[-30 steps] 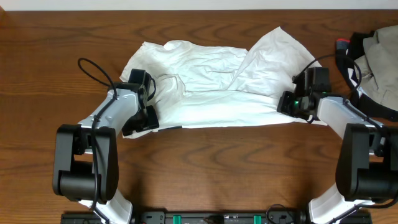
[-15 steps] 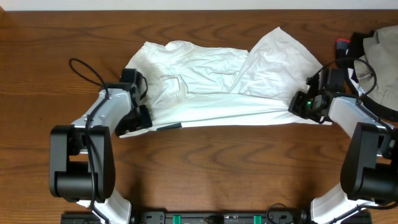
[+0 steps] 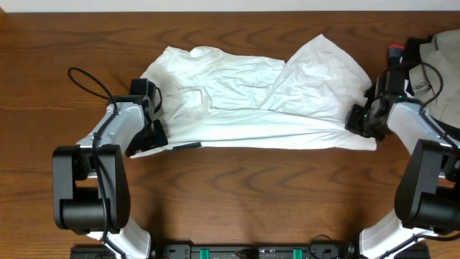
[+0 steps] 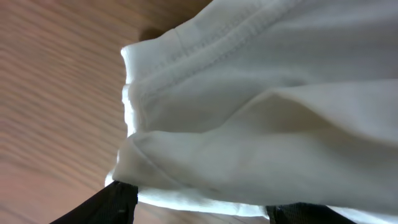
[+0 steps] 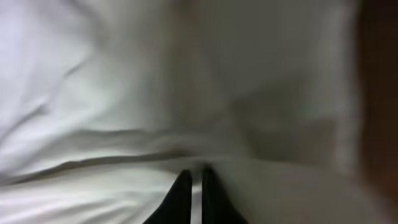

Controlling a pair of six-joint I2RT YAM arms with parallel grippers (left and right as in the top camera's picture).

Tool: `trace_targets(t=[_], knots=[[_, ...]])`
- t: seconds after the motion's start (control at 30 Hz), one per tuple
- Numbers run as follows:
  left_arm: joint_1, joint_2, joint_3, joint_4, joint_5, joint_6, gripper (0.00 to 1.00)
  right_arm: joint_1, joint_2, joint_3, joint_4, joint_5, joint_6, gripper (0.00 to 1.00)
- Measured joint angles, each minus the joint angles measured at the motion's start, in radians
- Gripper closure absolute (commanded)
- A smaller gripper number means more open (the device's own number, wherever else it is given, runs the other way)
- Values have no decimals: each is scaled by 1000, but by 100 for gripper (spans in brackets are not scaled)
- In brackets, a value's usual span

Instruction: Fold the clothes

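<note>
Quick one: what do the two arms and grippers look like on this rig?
The left arm and right arm match: silver-white links, boxy black housings. The left gripper and right gripper are black, with slim black fingers. A black cable loops off the left arm; a green light shows by the right gripper.

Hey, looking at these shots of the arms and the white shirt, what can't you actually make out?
- Whether the left claw grips: left wrist view cuts its fingers off at the bottom edge; the shirt covers the rest.
- Shirt's underside: hidden by its own folds, overhead.
- The grey cloth: cut off by the overhead view's right edge.
- Fabric detail, right wrist view: blurred.
</note>
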Motion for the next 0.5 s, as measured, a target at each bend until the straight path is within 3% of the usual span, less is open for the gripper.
trace_targets(t=[0.23,0.5], knots=[[3,0,3,-19,-37,0,33,0,1,138,-147,61,-2,94],[3,-8,17,-35,-52,0,33,5,1,148,-271,-69,-27,99]])
